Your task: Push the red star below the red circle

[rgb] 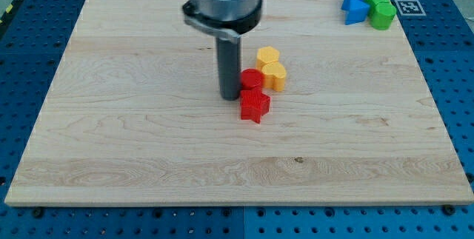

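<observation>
Down at the end of the dark rod, my tip [229, 96] sits on the wooden board [111, 135]. It has no claw to open or shut; it is just a plain stick, and it holds nothing. Right beside it, on the view's right, is the red circle [252, 78], so close that they look like they touch. Just under the red circle, toward the view's bottom, is the red star [255, 106], and the two red blocks touch. On the right of the red circle are two yellow blocks [271, 67], one behind the other. Far off in the top right corner sit blue blocks [355, 4] and green blocks [381, 11], bunched together.
</observation>
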